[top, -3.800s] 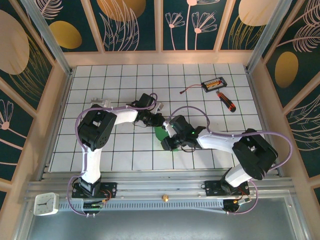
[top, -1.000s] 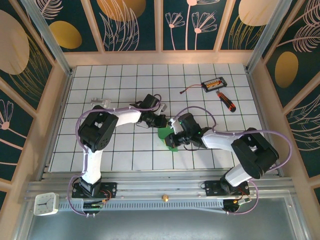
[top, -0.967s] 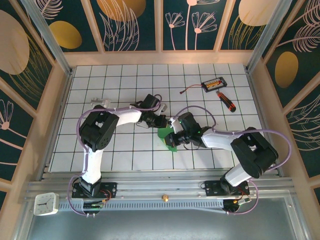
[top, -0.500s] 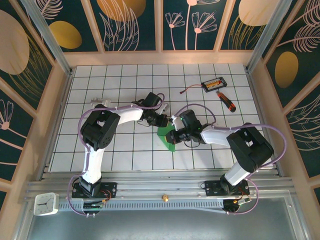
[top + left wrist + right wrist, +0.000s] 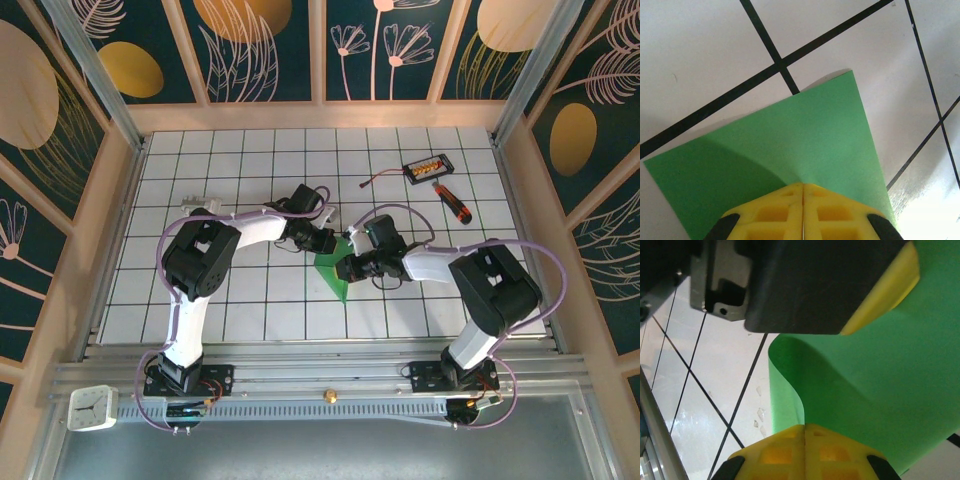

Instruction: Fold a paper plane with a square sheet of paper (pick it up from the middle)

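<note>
Looking from the near side first: there's a little clock (image 5: 92,407) on the rail by the left arm's base, which has nothing to do with the job. A bit further in, around the middle of the tiled table (image 5: 250,300), is the square sheet of paper (image 5: 334,276). It's still uncreased, just curled over on one side, with its point aimed at the near edge.

The right gripper (image 5: 805,440) has its yellow pads pressed together on the sheet's right side. In its wrist view the paper bulges up in a soft curl next to the pinch instead of lying flat. Just beyond it, the left gripper (image 5: 803,200) is clamped on the far end the same way, pads tight together with green paper fanning out from between them onto the tiles.

My read is that this is mid-fold, nowhere near a dart yet. One flap is getting carried over while the other arm anchors the sheet. The next move probably calls for laying that curl down so the edges line up, then pressing the crease. The two arms are nearly touching and both are pulling on thin paper, so it'll need slow, coordinated motion or the sheet will tear or slip.

Way off in the far right corner are a screwdriver (image 5: 452,203) and a small black box (image 5: 427,167), well apart from all this.
</note>
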Controlling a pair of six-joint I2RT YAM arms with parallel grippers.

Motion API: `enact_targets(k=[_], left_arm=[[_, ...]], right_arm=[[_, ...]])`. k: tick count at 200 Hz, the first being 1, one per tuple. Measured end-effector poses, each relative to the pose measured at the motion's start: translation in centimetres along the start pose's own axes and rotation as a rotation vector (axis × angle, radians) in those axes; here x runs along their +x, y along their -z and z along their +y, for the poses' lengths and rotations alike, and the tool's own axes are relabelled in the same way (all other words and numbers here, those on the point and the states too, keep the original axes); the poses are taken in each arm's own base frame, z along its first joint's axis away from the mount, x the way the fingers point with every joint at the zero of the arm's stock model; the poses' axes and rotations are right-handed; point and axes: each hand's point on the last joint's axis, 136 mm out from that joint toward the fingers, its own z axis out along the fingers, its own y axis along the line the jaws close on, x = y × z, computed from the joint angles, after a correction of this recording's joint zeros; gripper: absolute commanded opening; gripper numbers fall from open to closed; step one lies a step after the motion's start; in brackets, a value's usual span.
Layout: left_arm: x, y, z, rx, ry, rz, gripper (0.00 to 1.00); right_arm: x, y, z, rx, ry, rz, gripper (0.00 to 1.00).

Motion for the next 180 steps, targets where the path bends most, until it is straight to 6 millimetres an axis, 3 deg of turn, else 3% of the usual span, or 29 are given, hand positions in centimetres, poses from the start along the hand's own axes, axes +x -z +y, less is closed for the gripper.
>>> enact_targets(k=[180], left_arm=[[-0.1, 0.0, 0.0, -0.004, -0.001, -0.001, 0.09]], right_arm=[[0.2, -0.1, -1.4, 0.047, -0.006, 0.011, 0.05]])
